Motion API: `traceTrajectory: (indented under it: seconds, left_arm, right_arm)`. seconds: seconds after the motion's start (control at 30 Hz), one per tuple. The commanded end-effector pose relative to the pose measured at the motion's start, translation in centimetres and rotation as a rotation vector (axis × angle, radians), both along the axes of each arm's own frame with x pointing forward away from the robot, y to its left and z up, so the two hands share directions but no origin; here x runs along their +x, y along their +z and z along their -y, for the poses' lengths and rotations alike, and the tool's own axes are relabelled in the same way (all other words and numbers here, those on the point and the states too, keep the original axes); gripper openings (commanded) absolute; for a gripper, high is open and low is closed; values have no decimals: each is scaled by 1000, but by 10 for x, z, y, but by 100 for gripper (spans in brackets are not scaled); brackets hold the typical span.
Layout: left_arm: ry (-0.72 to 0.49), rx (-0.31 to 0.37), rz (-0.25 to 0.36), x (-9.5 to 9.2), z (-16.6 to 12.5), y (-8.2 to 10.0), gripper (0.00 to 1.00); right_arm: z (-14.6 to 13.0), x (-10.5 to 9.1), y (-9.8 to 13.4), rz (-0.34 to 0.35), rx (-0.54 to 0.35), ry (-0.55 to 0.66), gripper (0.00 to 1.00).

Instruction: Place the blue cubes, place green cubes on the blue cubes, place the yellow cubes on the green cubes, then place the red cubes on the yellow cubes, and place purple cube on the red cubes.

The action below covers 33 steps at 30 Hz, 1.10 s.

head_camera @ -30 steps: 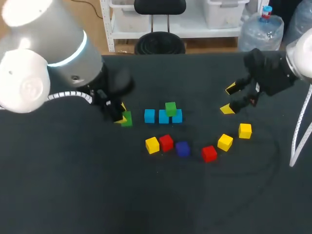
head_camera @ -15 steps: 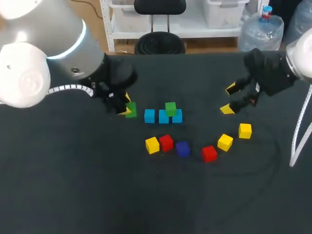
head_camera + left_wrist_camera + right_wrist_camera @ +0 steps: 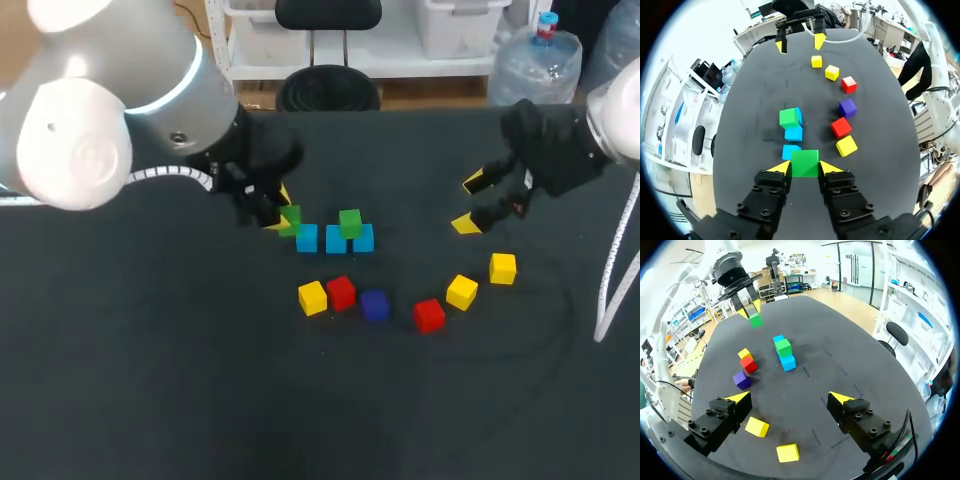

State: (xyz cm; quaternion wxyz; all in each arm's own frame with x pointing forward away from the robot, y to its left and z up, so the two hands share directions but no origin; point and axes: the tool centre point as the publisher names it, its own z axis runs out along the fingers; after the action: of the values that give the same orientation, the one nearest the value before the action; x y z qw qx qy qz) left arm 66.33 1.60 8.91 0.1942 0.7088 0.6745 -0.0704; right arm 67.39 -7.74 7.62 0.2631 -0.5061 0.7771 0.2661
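My left gripper [image 3: 283,218] is shut on a green cube [image 3: 290,220], [image 3: 805,163], held just above the left end of a row of three blue cubes [image 3: 307,238]. A second green cube [image 3: 349,222] sits on top of that row, over its middle and right cubes. In front of the row lie a yellow cube [image 3: 312,297], a red cube [image 3: 341,292] and the purple cube [image 3: 375,305]. Further right are another red cube [image 3: 429,314] and two yellow cubes [image 3: 461,291]. My right gripper [image 3: 469,203], [image 3: 790,399] hangs open above the table's right side, holding nothing.
The dark table [image 3: 150,380] has wide free room in front and at the left. In the right wrist view two yellow cubes [image 3: 757,426] lie under the open fingers.
My left arm has carried the green cube to the right, from well left of the blue row up to its left end. The right arm has stayed still.
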Motion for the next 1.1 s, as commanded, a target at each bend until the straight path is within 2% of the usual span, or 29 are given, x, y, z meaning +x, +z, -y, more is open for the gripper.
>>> traceTrajectory:
  seconds: [0.03, 0.5, 1.1]
  left_arm:
    - [-15, 3, -13, 12, 10, -3, 0]
    - [-58, -6, -22, 28, 33, -16, 0]
    - [-86, -2, -42, 37, 36, -33, 0]
  right_arm:
    - [0, 1, -1, 0, 3, 1, 100]
    - [0, 1, -1, 0, 3, 1, 100]
    - [0, 1, -1, 0, 3, 1, 100]
